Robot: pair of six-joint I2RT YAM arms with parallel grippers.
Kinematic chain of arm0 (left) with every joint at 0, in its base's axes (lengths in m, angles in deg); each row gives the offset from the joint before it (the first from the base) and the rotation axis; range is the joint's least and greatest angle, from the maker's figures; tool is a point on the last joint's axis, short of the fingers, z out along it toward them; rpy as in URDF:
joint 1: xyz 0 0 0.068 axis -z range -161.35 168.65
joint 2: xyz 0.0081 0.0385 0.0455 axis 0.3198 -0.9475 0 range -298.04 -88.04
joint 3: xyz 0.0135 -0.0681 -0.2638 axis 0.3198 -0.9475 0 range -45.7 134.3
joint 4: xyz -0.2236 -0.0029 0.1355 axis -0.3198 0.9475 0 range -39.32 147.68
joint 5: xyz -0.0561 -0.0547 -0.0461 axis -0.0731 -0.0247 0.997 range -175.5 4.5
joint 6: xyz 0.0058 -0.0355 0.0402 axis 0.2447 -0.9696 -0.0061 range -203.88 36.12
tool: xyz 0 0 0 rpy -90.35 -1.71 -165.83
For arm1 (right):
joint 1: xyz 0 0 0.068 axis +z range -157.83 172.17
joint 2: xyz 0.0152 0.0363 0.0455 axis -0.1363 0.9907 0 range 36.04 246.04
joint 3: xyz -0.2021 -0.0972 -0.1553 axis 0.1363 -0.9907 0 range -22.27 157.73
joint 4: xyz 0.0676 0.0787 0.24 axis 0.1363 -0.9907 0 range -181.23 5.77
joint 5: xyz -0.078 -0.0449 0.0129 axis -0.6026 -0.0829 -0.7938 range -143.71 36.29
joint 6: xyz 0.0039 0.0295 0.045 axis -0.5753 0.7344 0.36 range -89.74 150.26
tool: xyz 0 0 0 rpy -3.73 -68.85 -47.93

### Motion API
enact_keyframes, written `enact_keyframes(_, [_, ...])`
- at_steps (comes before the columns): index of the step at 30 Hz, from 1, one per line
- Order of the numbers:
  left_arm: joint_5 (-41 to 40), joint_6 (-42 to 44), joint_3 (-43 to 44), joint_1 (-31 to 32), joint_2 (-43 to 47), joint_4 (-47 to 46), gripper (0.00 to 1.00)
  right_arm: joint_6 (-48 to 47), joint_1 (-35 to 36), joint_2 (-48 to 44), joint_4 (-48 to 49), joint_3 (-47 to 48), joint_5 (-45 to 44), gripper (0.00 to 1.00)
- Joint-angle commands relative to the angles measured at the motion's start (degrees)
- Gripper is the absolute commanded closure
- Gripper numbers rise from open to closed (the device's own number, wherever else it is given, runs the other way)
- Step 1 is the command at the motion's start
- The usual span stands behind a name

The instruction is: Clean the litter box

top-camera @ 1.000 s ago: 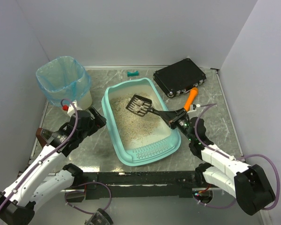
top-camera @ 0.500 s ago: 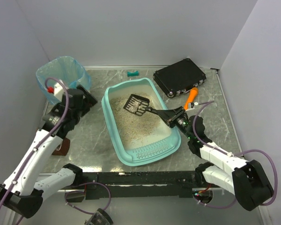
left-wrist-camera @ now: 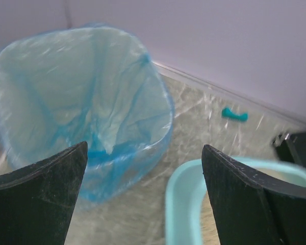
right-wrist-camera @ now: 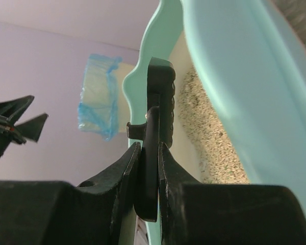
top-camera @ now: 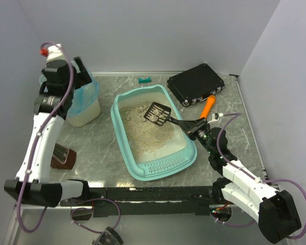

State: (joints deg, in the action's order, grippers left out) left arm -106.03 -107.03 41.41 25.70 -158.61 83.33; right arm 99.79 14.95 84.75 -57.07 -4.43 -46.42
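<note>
"The litter box [top-camera: 166, 164], where does it sit?"

"In the middle of the desk [top-camera: 97, 148], its slotted lip toward the arms. Beige litter covers the floor of it, thicker toward the far end."

"And the right hand [top-camera: 194, 126]?"

"Clamped on the handle of a black slotted scoop [top-camera: 158, 114]. The wrist view shows both fingers [right-wrist-camera: 127, 168] pressed against the handle, with the scoop seen edge-on. The handle crosses the box's right rim and the scoop head hangs over the litter at the far right. I cannot tell whether it touches the grains."

"The left hand [top-camera: 80, 71]?"

"Raised high over the blue-bagged bin [top-camera: 84, 104] at the far left, jaws spread wide and holding nothing. Its camera looks at a slant into the bag, with the corner of the box just beside."

"Anything else on the desk?"

"A black case [top-camera: 195, 83] at the far right, an orange-handled tool [top-camera: 208, 106] near it, a small teal piece [top-camera: 145, 79] by the back wall, and a brown object [top-camera: 61, 155] near the left edge."
</note>
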Motion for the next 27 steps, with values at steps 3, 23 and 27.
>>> enact_keyframes(3, [13.95, 21.75, 3.59, -0.28, -8.0, -5.49, 0.03, -0.28, -0.99, -1.42, -0.35, 0.96, -0.79, 1.0])
enact_keyframes(23, [18.41, 26.85, 7.02, -1.6, -22.86, -3.29, 0.55, -1.33, -1.43, -8.19, -6.24, -0.8, -1.75, 1.0])
enact_keyframes(27, [20.09, 25.62, 7.28, -1.69, -21.99, -2.59, 0.75, -1.69, -1.34, -8.8, -6.77, -0.53, -1.84, 1.0])
